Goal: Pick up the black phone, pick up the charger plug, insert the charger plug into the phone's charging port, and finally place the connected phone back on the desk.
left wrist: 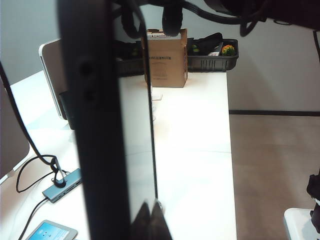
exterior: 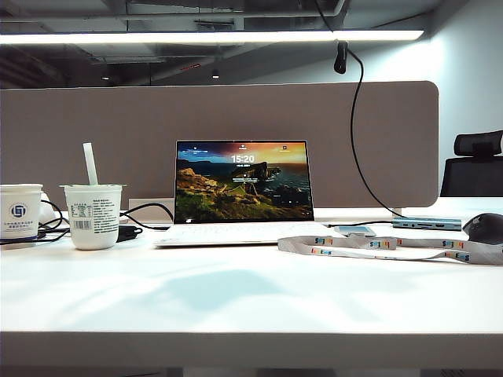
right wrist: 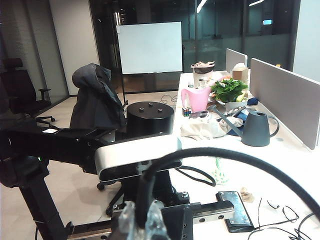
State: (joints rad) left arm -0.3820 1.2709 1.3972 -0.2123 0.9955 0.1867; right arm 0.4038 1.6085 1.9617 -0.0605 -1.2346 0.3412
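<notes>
In the left wrist view the black phone [left wrist: 100, 125] stands on end and fills the picture from top to bottom, its glossy face mirroring the white desk [left wrist: 195, 165]. My left gripper [left wrist: 150, 218] is shut on its lower end. Its charging port cannot be made out. In the right wrist view my right gripper [right wrist: 145, 216], its fingers wrapped in clear tape, is shut on the black end of the charger plug. The cable [right wrist: 225, 154] arches away from it, and the silver tip is hidden between the fingers. Neither gripper shows in the exterior view.
On the desk [exterior: 251, 302] stand an open laptop [exterior: 242, 188], a cup with a straw [exterior: 93, 216] and a second cup [exterior: 20, 210]. A lanyard [exterior: 393, 247], a grey-blue hub [exterior: 428, 224] and a mouse [exterior: 486, 228] lie at the right, before the partition [exterior: 118, 133].
</notes>
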